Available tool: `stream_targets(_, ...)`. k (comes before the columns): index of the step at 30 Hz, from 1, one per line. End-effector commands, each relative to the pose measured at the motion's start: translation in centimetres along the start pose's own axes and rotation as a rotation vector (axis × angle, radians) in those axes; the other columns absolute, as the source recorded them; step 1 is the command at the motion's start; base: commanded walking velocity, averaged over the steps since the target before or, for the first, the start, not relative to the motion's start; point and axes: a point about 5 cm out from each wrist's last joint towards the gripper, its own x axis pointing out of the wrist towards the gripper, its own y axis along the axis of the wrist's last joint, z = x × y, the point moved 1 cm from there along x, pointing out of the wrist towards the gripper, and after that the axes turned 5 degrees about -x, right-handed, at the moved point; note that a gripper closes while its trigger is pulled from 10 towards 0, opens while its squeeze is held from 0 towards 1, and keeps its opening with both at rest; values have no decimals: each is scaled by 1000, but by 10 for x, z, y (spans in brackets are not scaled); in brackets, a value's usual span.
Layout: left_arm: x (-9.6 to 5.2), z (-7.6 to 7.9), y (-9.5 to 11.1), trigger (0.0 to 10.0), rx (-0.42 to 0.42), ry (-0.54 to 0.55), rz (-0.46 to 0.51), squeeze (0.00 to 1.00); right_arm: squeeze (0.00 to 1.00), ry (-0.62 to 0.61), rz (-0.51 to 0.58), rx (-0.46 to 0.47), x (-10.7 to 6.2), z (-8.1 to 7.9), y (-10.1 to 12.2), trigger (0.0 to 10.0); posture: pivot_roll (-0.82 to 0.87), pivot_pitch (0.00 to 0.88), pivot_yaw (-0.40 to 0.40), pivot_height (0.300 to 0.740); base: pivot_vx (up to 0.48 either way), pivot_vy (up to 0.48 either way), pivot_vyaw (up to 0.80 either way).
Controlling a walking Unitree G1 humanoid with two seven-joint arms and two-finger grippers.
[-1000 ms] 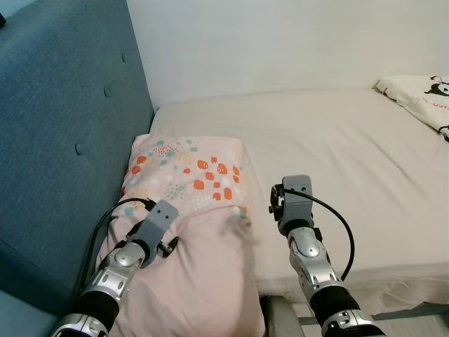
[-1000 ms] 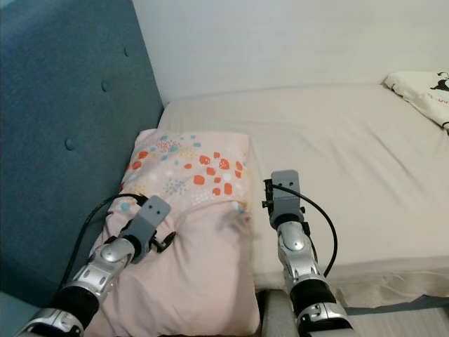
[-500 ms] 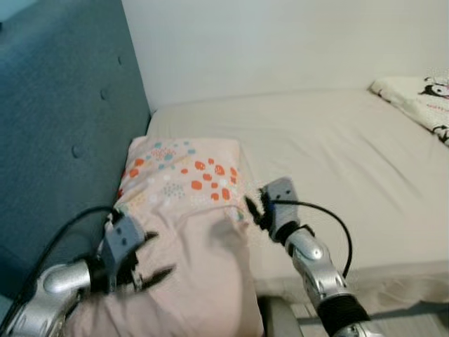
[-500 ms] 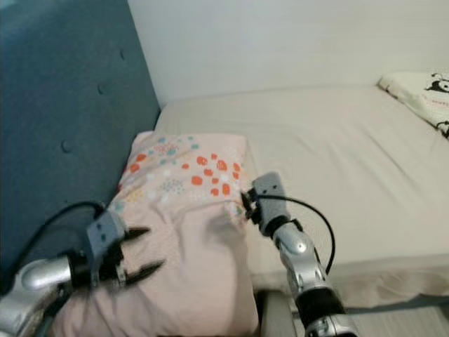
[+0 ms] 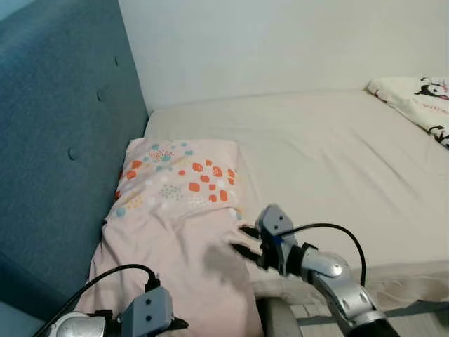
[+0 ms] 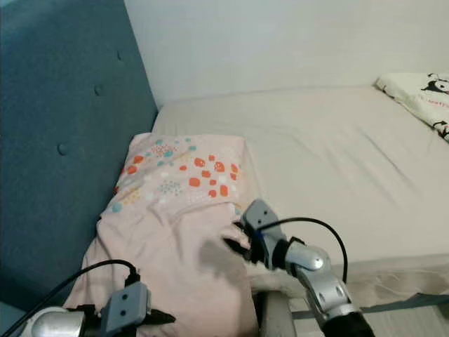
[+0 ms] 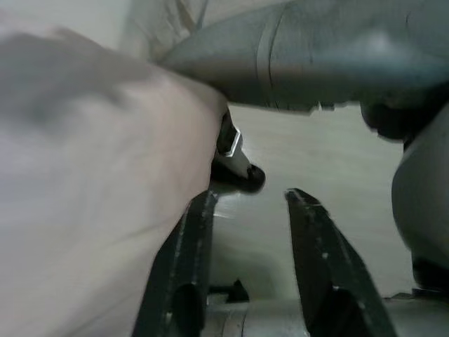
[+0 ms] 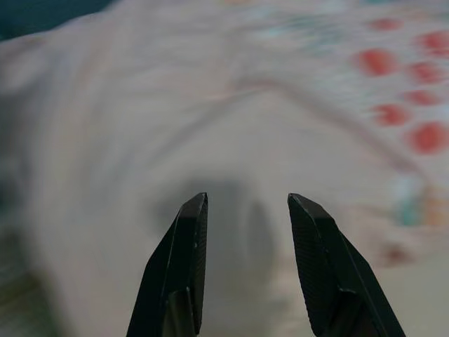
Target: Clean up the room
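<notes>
pillow (image 5: 175,232): near end runs off the bottom edge, and it's a smeary blur in the right wrist view
left gripper (image 5: 179,324): fingertips barely peek out past its grey housing, pretty hard to read from the head
blanket (image 5: 414,98): cut off at the right edge, print too small to tell
headboard (image 5: 56,140): cropped top and left

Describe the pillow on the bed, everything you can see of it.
The pillow is soft pale pink fabric, its far end printed with orange, red and teal spots, the near part plain and creased. It lies flat along the bed's left edge against the blue headboard. The right gripper, fingers open, is at its right edge; contact is unclear.
</notes>
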Motion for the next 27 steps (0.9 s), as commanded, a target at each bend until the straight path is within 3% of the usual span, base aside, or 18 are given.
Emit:
stream_targets(1,8,4,-12,0,18,-19,-56,0,0,176,-57,-9,-4,-22,-4,10000,-5,134,-31,612,0,0,0)
stream_targets(5,15,2,-17,0,28,7,-78,0,0,219,-77,-6,-6,-28,-6,10000,-9,141,-37,612,0,0,0)
stream_targets(6,28,-6,-24,0,52,95,-108,0,0,231,-86,1,-8,-31,-6,10000,-15,146,-38,612,0,0,0)
stream_targets(8,32,-6,-25,0,47,108,-114,0,0,233,-87,3,-8,-31,-6,10000,-15,146,-38,612,0,0,0)
stream_targets(10,38,-10,-28,0,113,137,-163,0,0,235,-89,9,-10,-31,-4,10000,-23,152,-37,612,0,0,0)
stream_targets(12,47,-26,-29,0,113,277,-173,0,0,243,-82,25,-13,-32,0,10000,-29,159,-39,612,0,0,0)
stream_targets(17,50,-32,-30,0,91,318,-174,0,0,258,-87,37,-15,-33,1,10000,-30,162,-38,612,0,0,0)
stream_targets(19,59,-37,-38,0,82,333,-215,0,0,291,-101,51,-19,-39,2,10000,-36,167,-40,612,0,0,0)
stream_targets(23,62,-39,-42,0,113,332,-243,0,0,295,-103,54,-19,-40,3,10000,-43,172,-38,612,0,0,0)
stream_targets(27,66,-55,-46,0,185,379,-303,0,0,301,-96,61,-19,-42,7,10000,-48,176,-35,612,0,0,0)
